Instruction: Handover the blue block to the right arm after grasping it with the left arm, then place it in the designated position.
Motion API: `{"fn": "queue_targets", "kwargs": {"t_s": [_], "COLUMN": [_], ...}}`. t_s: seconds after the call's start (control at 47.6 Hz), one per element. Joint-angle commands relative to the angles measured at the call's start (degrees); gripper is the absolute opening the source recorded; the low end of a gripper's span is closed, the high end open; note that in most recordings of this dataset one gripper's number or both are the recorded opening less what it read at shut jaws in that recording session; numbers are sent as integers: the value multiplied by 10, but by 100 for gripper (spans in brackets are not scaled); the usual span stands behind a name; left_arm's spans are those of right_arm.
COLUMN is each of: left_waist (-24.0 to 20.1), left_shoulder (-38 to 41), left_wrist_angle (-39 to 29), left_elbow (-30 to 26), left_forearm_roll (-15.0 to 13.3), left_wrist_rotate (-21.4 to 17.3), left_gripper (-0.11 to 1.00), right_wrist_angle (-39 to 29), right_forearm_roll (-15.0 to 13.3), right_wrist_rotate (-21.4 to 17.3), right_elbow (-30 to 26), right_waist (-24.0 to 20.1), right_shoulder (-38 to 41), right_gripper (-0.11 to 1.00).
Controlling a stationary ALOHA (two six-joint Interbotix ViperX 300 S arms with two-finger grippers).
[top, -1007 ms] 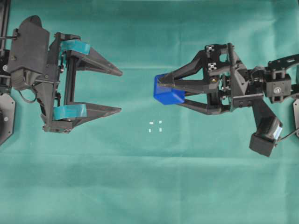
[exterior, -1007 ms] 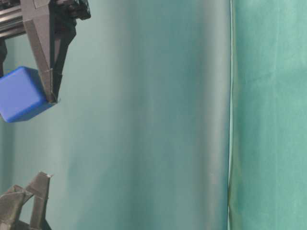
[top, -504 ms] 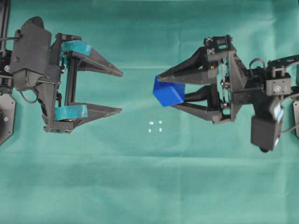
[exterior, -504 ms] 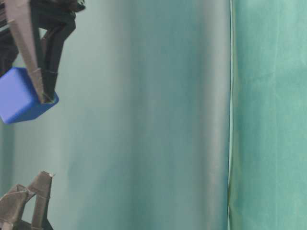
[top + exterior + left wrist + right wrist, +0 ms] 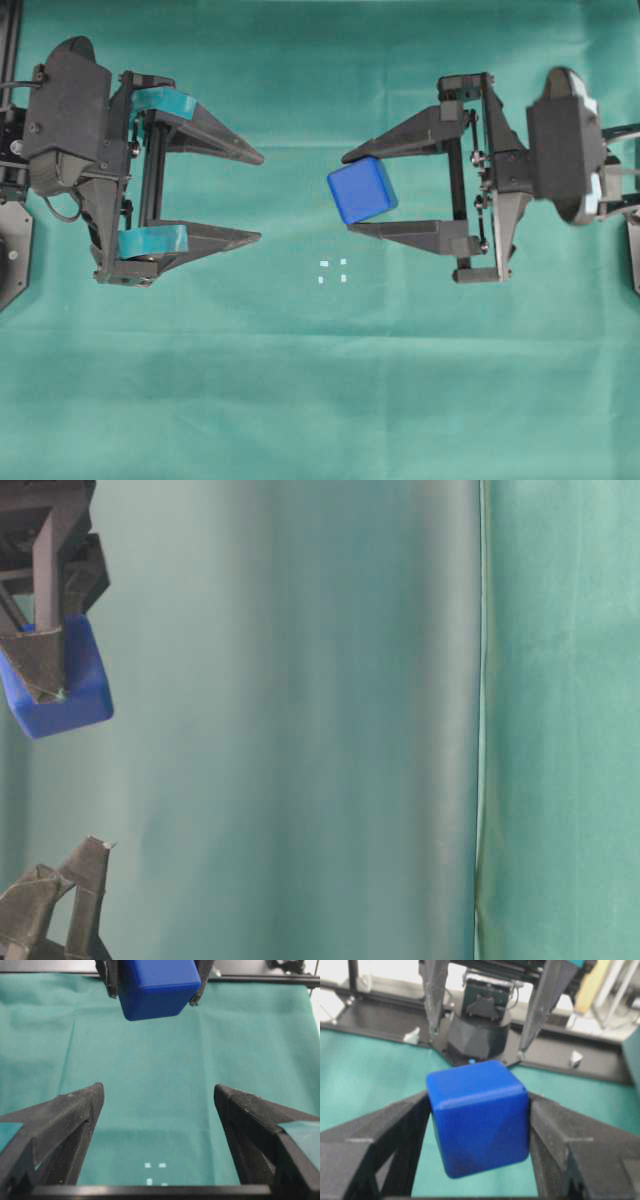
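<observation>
The right tool is clamped on the blue block, holding it above the green table. The left tool stands wide apart, empty, well left of it.

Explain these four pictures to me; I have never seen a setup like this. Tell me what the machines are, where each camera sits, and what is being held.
Two black robot arms face each other over a green cloth. One picture looks straight down, one looks from table level, and one camera rides on each arm's wrist.

The left arm's end effector, with teal tape bands on its fingers, stands open and empty. The right arm's end effector, plain black, is closed on a small bright blue cube, held above the cloth; the right wrist view shows the cube pinched between both fingers.

On the cloth lie four tiny white marks forming a small square, just nearer the bottom edge of the overhead view than the cube. That appears to be the spot where the cube belongs.
</observation>
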State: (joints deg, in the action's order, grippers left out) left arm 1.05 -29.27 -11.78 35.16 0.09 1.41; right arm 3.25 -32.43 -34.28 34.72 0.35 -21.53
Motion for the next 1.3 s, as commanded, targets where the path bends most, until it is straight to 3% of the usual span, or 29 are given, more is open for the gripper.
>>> {"fn": "queue_targets", "kwargs": {"t_s": [0.0, 1.28], "left_waist": [2, 2], "left_shoulder": [-3, -4], "left_wrist_angle": [4, 4], "left_elbow": [-13, -13], "left_forearm_roll": [0, -1], "left_wrist_rotate": [-2, -1], "left_gripper": [100, 100], "right_wrist_angle": [-7, -15], "right_forearm_roll": [3, 2], "right_wrist_rotate": [-14, -15], "right_elbow": [-13, -18], "right_waist": [-2, -2], "right_shoulder": [-12, -13], "right_gripper": [62, 62]}}
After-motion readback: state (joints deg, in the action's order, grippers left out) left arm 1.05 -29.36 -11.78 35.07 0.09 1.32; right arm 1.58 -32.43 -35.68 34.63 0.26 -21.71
